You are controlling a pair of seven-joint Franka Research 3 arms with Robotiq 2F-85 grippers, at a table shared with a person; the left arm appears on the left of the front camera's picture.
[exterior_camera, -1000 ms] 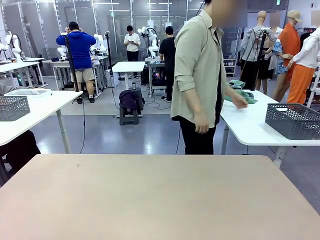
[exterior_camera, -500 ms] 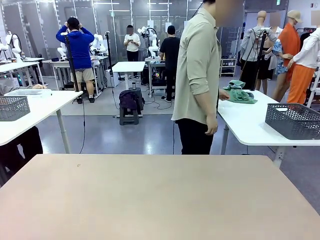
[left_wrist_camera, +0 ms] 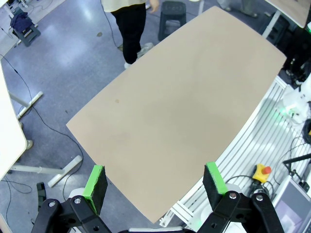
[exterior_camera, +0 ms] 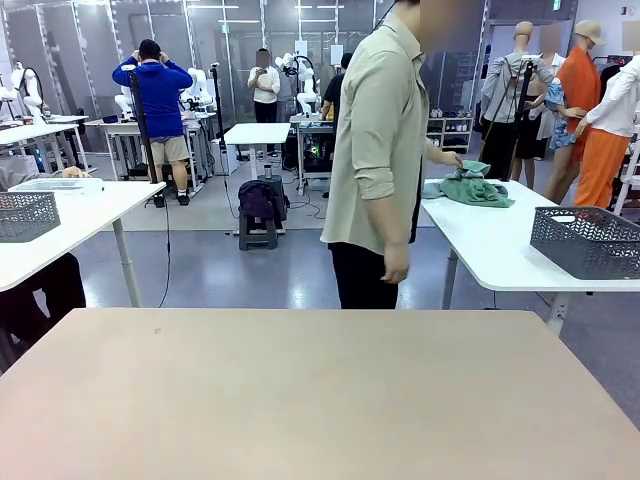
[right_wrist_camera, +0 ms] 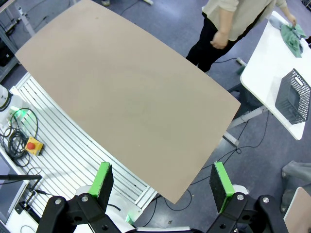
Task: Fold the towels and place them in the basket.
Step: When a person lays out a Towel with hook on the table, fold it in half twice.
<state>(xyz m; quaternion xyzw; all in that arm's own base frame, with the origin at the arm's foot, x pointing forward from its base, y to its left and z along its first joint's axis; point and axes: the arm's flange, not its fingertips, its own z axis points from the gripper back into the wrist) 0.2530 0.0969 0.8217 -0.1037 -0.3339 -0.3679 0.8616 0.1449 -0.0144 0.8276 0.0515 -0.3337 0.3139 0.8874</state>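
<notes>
A sea-green towel (exterior_camera: 478,188) lies crumpled on the white side table (exterior_camera: 500,255) at the right. The person's hand (exterior_camera: 452,160) is on its far edge. The same towel (right_wrist_camera: 291,34) appears in the right wrist view. The dark grey mesh basket (exterior_camera: 585,240) stands on that side table too, nearer the camera, and the basket (right_wrist_camera: 294,97) is seen from above in the right wrist view. My left gripper (left_wrist_camera: 154,183) hangs open high above the beige table (left_wrist_camera: 175,107). My right gripper (right_wrist_camera: 162,180) is open too, high over the same table (right_wrist_camera: 126,97), with nothing between its fingers.
The person (exterior_camera: 380,160) stands at the far edge of the beige table (exterior_camera: 300,390), turned toward the side table. Another mesh basket (exterior_camera: 25,215) sits on a white table at the left. A yellow and red stop button (left_wrist_camera: 262,171) lies beside the rails below.
The person has shifted a little to the left and moved a hand to the far edge of the green towel. Both grippers stay open and still.
</notes>
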